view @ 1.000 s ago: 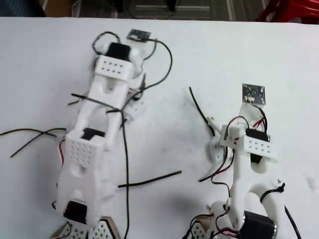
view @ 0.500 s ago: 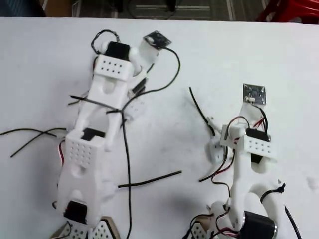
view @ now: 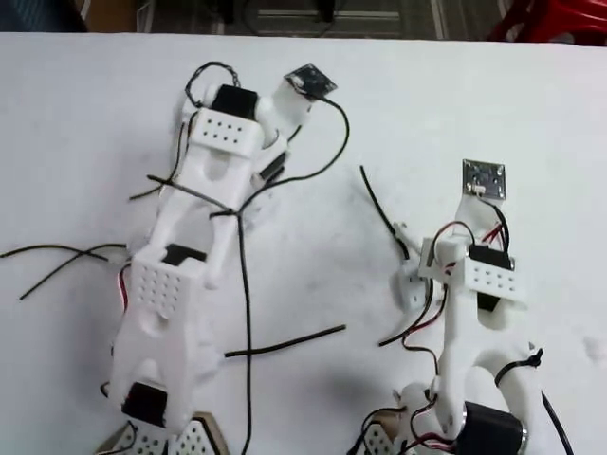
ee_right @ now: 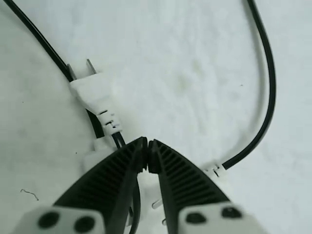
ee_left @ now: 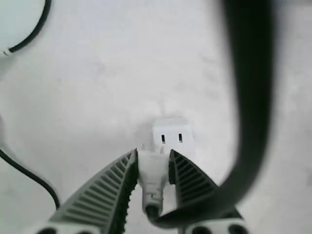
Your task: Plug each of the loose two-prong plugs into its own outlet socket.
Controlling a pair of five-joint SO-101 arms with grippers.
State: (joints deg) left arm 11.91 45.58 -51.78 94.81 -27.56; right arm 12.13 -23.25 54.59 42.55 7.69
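Up close, the left gripper (ee_left: pixel 152 155) is clenched on a white plug (ee_left: pixel 152 181), ribbed fingers (ee_left: pixel 114 187) pressing its two sides. The plug's nose sits right against a white socket (ee_left: pixel 170 137) on the table (ee_left: pixel 97 83); the socket's two slots are uncovered. A black cable (ee_left: pixel 251 97) hangs blurred across the left wrist view.

The right gripper (ee_right: pixel 146 145) is closed with nothing between its tips, hanging over the table. Just beside it lies a second plug (ee_right: pixel 92 91), flat, prongs pointing away from the fingers, its black lead (ee_right: pixel 34 30) running off past them. Another cable (ee_right: pixel 267 92) curves nearby, well apart from that plug.

From above, the left arm (view: pixel 180 275) stretches out far over the table and the right arm (view: pixel 465 313) stays folded near its base
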